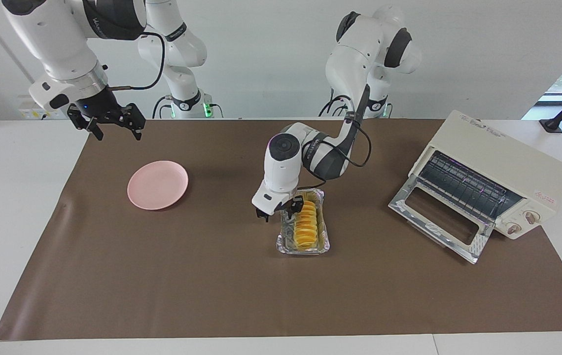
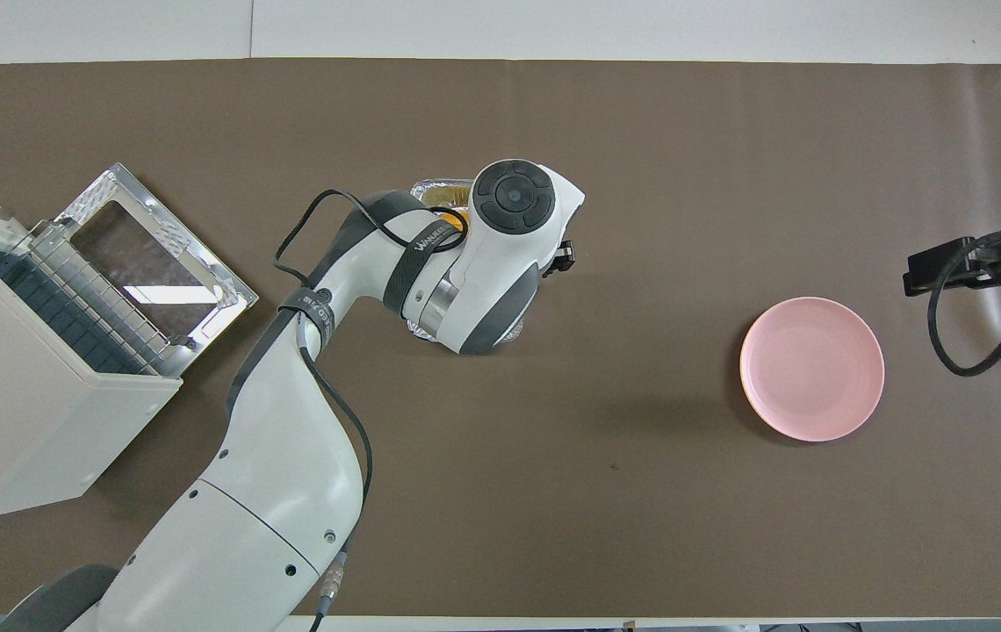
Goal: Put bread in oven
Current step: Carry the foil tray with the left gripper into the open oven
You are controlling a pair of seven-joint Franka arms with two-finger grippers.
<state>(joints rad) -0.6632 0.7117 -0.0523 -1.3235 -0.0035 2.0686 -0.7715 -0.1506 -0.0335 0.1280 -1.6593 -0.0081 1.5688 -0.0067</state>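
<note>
The bread (image 1: 305,226), a ridged golden-yellow loaf, lies in a crinkled silver foil tray (image 1: 287,244) at mid-table. In the overhead view only an orange sliver of the bread (image 2: 457,217) shows past the left arm's wrist. My left gripper (image 1: 277,212) is open and low at the tray's side toward the right arm's end, with one finger by the bread and the other outside the tray. The cream-white oven (image 1: 500,162) stands toward the left arm's end, its glass door (image 1: 441,219) folded down open and its rack showing. My right gripper (image 1: 112,127) waits open in the air.
A round pink plate (image 1: 158,184) lies toward the right arm's end, below the right gripper; it also shows in the overhead view (image 2: 812,369). The oven (image 2: 35,386) with its open door (image 2: 149,263) sits at the brown mat's edge.
</note>
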